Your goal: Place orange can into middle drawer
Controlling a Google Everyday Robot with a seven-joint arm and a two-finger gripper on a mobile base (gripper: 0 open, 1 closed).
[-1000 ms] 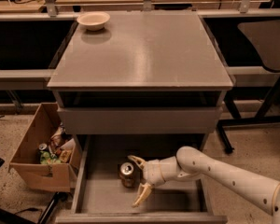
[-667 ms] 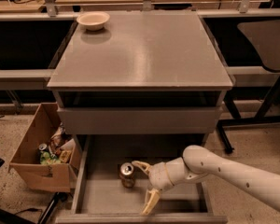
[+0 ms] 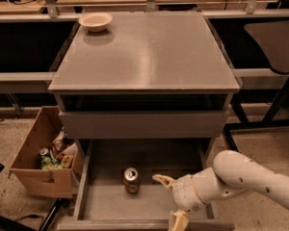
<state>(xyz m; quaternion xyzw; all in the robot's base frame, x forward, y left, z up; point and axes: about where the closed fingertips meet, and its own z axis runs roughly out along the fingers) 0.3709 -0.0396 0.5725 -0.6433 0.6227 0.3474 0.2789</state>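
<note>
Item: orange can, upright on middle drawer floor, near gripper, apart from its wide, empty fingers. We advise lifting away without brushing it.

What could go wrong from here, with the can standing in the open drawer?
The open gripper sits close beside the upright orange can; a leftward swing on the way out could knock it over. The arm crosses the right wall of the middle drawer, so it may snag there. Pushing the drawer shut briskly might topple the can.
</note>
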